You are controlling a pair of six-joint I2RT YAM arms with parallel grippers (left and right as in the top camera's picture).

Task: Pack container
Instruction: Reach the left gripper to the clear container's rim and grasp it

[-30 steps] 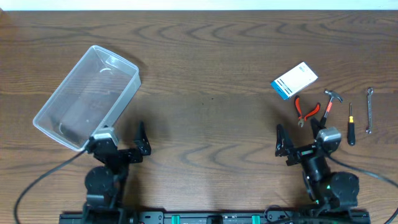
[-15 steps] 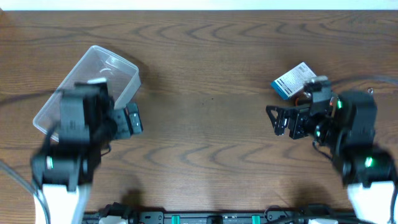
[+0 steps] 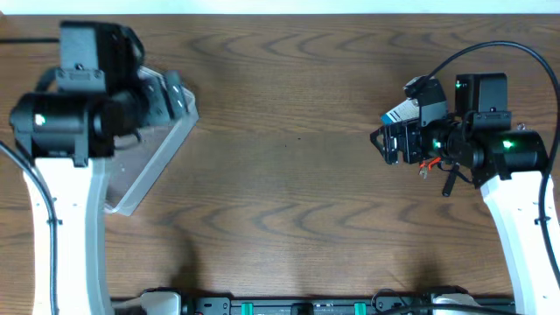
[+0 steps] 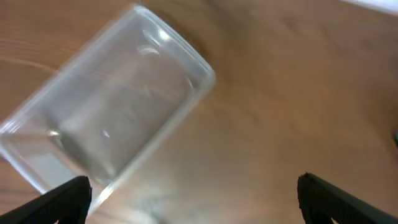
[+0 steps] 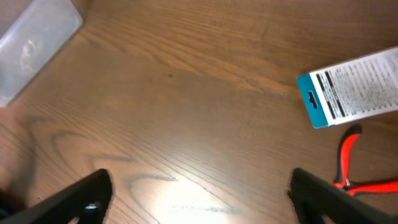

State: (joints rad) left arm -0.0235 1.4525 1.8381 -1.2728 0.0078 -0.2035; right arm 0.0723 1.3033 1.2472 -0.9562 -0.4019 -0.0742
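Container (image 3: 144, 171), clear plastic with rounded corners and a rim, lies on the wooden table (image 3: 289, 184) near its left edge, toward the far left corner. Its long sides run askew to the table's edges. In the overhead view the left arm covers much of the container's left part. The left gripper (image 3: 175, 94) hangs above the end nearest the far edge. In the left wrist view the container (image 4: 106, 118) fills the upper left, and the left gripper (image 4: 196, 199) has its jaws spread wide over wood and the container's near corner, gripping nothing.

The right gripper (image 3: 394, 144) hangs over the right part of the table, well apart from the container. In the right wrist view its jaws (image 5: 199, 199) stand wide over bare wood, and the container (image 5: 31, 43) shows at the upper left corner. A small white-and-blue box (image 5: 354, 87) lies to the right of this gripper, partly under the arm in the overhead view (image 3: 401, 114). Red-handled pliers (image 5: 360, 168) lie just beside the box, on the side toward the table's near edge.
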